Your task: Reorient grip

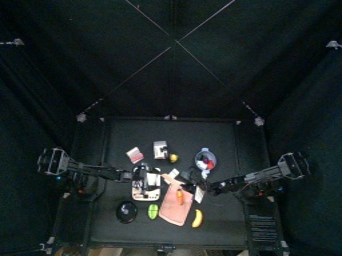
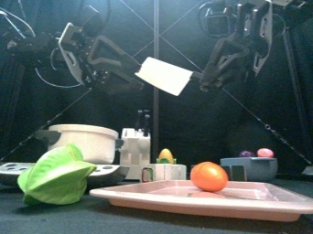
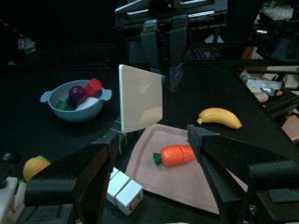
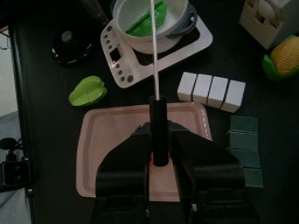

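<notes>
Right pincer (image 4: 153, 131) clamps the thin pale-bladed toy cleaver by its handle, aloft above the pink tray (image 2: 244, 199).

toy cleaver above tray (image 2: 244, 202) | carrot (image 2: 210, 175) on tray

Black fabric curtains (image 1: 80, 60) enclose a small black desk (image 1: 120, 135); thin crossed cords (image 1: 174, 42) stretch overhead.
</notes>
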Available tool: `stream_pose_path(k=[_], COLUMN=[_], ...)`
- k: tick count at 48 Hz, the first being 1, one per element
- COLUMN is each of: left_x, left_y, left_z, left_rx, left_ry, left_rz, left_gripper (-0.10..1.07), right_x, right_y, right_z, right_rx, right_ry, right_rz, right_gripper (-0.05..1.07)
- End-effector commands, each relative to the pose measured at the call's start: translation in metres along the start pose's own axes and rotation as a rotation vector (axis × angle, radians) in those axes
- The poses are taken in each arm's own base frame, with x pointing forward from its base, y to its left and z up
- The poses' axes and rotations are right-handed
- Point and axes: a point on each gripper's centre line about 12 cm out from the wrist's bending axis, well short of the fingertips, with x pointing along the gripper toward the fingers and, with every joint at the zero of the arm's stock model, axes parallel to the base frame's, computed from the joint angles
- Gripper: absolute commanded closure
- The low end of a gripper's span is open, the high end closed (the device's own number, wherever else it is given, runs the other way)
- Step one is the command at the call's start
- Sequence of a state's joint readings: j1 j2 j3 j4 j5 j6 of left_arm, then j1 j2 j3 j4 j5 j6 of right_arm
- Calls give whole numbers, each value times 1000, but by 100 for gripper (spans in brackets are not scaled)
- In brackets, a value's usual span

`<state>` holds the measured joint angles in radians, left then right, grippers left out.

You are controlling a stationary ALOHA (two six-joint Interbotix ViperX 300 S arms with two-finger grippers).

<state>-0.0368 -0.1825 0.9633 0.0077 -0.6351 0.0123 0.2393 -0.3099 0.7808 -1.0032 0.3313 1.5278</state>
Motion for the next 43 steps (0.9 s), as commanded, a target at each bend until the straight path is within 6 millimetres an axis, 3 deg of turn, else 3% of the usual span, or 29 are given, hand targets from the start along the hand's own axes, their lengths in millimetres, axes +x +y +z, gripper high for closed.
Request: stream_pose_path(k=[1,11,43], left_x=[0,-1,7], left_y=[1,3,4], left_z=[11,8,2], left_rx=[0,2,74], left_ry=[-31,-3,30], left_rz=[4,7,-23], left_gripper=[1,1,1], right_x=[-12,-23,-7], right_y=[2,5,11], right_z=[10,14,-7], right_rx=[14,46,36], right_ry=[-38,-49,28], right_rz=[21,47,41], right_gripper=[55,55,55])
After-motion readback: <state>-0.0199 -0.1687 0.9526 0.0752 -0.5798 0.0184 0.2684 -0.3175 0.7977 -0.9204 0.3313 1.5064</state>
